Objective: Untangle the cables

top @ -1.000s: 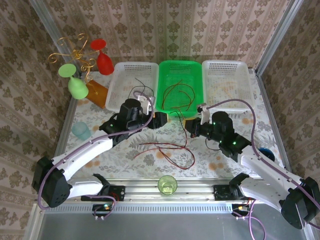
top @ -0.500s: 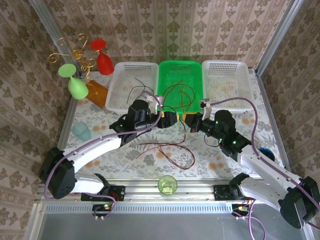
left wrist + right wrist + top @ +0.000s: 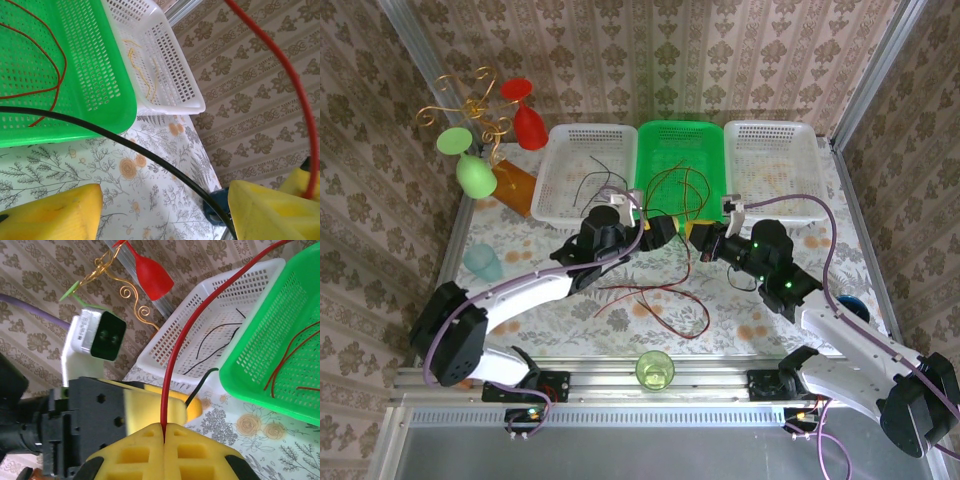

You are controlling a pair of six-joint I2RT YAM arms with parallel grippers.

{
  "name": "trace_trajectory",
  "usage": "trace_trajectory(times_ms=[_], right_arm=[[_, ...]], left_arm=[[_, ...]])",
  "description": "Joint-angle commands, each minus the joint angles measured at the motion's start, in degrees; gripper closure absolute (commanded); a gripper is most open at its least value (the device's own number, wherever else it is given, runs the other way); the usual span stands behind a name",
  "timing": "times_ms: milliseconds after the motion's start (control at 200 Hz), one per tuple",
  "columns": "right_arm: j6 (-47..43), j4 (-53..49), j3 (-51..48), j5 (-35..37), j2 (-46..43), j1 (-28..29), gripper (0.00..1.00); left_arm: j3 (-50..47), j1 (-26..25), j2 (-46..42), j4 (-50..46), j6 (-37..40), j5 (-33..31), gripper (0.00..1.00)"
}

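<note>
**Beside the green basket's near edge, both tools meet over the cables**

Just in front of the green basket [image 3: 642, 180], the left tool [image 3: 662, 230] now sits almost against the right tool [image 3: 708, 240]. A second ago it was further off, in front of the white basket [image 3: 565, 150] to the green basket's left. It has swung across to join its partner.

From the left wrist, its yellow fingers [image 3: 55, 215] stand spread wide. A black cable [image 3: 125, 142] runs through the gap between them, not gripped.

From the right wrist, the right tool [image 3: 164, 427] is pressed together, pinching a red cable [image 3: 175, 365] that rises out between its pads and arcs over towards the green basket.

More red cables [image 3: 680, 190] lie inside the green basket. A loose red and black tangle [image 3: 660, 302] sprawls on the surface [image 3: 740, 330] in front of it. A few yellow strands [image 3: 145, 75] rest in the other white basket [image 3: 175, 75], on the green basket's right.

The move likely sets up a two-handed separation: the right holds red while the left is placed to close on black and draw the two apart. That closing has not yet happened.
</note>
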Motion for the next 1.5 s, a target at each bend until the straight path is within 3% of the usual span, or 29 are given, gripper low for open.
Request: trace_trajectory(times_ms=[0,95,160,215,395,500,685,915,1240,1495], right_arm=[[0.7,3.3,-0.7,0.1,-0.4,-0.3,1.00],[0.9,3.4,-0.8,0.1,-0.6,-0.4,1.00],[0.9,3.3,-1.0,0.2,-0.8,-0.3,1.00],[0.9,3.1,-1.1,0.4,-1.1,-0.6,1.00],[0.7,2.2,-1.2,0.8,-2.0,-1.4,1.00],[0.3,1.0,-1.2,1.2,-2.7,-2.2,1.00],[0.5,-1.4,-1.4,3.8,-5.3,-3.9,1.00],[1.1,-14.6,2.0,15.0,-9.4,-5.8,1.00],[1.2,-17.0,1.3,21.5,-15.6,-10.1,1.00],[-1.8,-19.0,2.7,24.4,-18.0,-12.9,1.00]], left_arm=[[0.8,-0.4,1.5,5.8,-2.3,0.0,0.32],[0.9,-0.4,2.8,8.8,-3.6,0.1,0.32],[0.7,-0.4,3.5,11.1,-4.4,-0.2,0.38],[0.8,-0.4,4.0,11.7,-4.4,-0.5,0.46],[0.7,-0.5,2.7,9.7,-2.5,-3.3,0.89],[0.5,-0.5,0.5,6.2,0.2,-6.2,0.97],[0.8,-0.6,-4.8,-1.2,5.5,-11.2,1.00],[0.7,-0.5,-13.1,-12.1,13.9,-18.2,1.00],[0.2,-0.3,-27.5,-25.9,28.3,-28.9,1.00],[0.7,1.4,-36.1,-33.9,34.9,-36.5,1.00]])
